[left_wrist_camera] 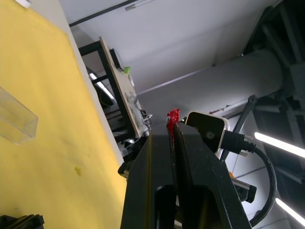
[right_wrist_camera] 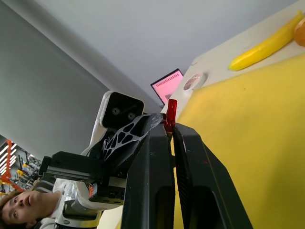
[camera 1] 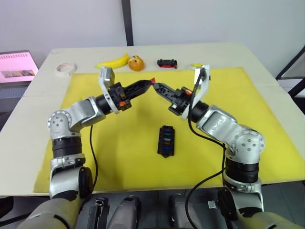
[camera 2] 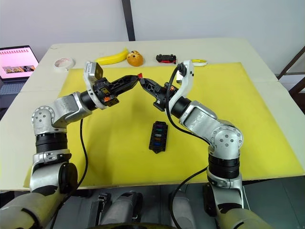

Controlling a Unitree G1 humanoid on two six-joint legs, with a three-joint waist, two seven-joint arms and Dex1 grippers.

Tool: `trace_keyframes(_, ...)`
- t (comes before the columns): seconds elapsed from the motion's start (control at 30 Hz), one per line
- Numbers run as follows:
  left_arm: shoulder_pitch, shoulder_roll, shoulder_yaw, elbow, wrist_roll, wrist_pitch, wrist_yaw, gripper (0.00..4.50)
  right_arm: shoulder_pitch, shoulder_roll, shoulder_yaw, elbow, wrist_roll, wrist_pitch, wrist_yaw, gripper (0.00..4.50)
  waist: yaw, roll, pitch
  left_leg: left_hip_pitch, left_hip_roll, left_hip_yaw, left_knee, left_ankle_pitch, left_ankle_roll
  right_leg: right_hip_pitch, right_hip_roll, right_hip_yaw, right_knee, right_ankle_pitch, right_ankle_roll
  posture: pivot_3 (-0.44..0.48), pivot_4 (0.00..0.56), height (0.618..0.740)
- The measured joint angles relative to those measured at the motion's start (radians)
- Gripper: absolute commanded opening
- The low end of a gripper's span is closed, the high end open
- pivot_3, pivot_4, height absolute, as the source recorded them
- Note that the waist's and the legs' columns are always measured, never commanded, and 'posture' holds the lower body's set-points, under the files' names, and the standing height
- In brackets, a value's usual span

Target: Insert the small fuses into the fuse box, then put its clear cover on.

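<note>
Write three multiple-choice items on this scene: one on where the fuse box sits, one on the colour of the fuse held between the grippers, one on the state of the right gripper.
1. Where does the fuse box sit?
A. on the yellow mat
B. beside the banana
C. in the left gripper

2. What colour is the fuse at the fingertips?
A. blue
B. red
C. green

3. How is the right gripper?
A. wide open
B. resting on the mat
C. shut on the fuse

Key: 1 A, the box lies on the mat between the arms; 2 B, a red chip shows in both wrist views; 3 C, its fingers pinch the chip.
</note>
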Motion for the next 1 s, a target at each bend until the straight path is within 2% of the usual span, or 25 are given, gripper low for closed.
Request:
trace_keyframes(0.43, 0.012, 0.035, -0.052, -0.013, -0.023, -0.039, -0.022, 0.0, 0.0, -0.006, 0.002, 0.001, 0.02, -0.005, -0.001, 0.06, 0.0, 0.0, 0.0, 0.0, 0.0, 0.0, 0.0, 0.0, 0.0, 0.0, 0.0, 0.0, 0.0, 0.0, 0.0, 0.0, 0.15, 0.74)
trace_keyframes(0.57, 0.012, 0.079, -0.074, -0.031, 0.026, -0.035, -0.058, 1.51, 0.0, -0.028, 0.0, -0.001, 0.05, -0.005, -0.003, 0.0, 0.0, 0.0, 0.0, 0.0, 0.0, 0.0, 0.0, 0.0, 0.0, 0.0, 0.0, 0.0, 0.0, 0.0, 0.0, 0.0, 0.15, 0.74)
trace_keyframes(0.67, 0.012, 0.138, -0.092, -0.034, 0.086, -0.018, -0.124, 2.97, 0.0, -0.057, 0.003, -0.017, 0.08, -0.003, 0.002, 0.0, -0.001, 0.0, 0.0, 0.0, 0.0, 0.0, 0.0, 0.0, 0.0, 0.0, 0.001, 0.0, 0.0, 0.0, 0.0, 0.0, 0.15, 0.74)
trace_keyframes(0.77, 0.011, 0.248, -0.12, -0.055, 0.199, 0.013, -0.27, 4.45, 0.0, -0.137, 0.0, -0.033, 0.111, 0.011, 0.018, 0.0, -0.001, 0.0, 0.0, 0.0, 0.0, 0.0, -0.001, 0.0, 0.0, 0.0, 0.001, 0.0, -0.001, 0.0, 0.0, 0.0, 0.15, 0.74)
trace_keyframes(0.93, 0.005, 0.416, -0.233, -0.182, 0.442, -0.024, -0.614, 4.45, -0.002, -0.292, -0.003, -0.043, 0.151, 0.066, 0.083, 0.0, 0.003, 0.001, 0.001, 0.0, 0.0, 0.001, -0.001, 0.0, 0.001, 0.002, 0.001, 0.0, -0.003, 0.0, 0.0, 0.0, 0.15, 0.74)
trace_keyframes(1.0, 0.015, 0.493, -0.339, -0.271, 0.598, -0.134, -0.801, 4.45, -0.008, -0.393, 0.0, -0.044, 0.148, 0.109, 0.151, 0.0, 0.005, 0.002, 0.001, 0.0, 0.0, 0.002, -0.002, -0.001, 0.001, 0.002, 0.001, 0.0, -0.005, 0.0, 0.0, 0.0, 0.15, 0.74)
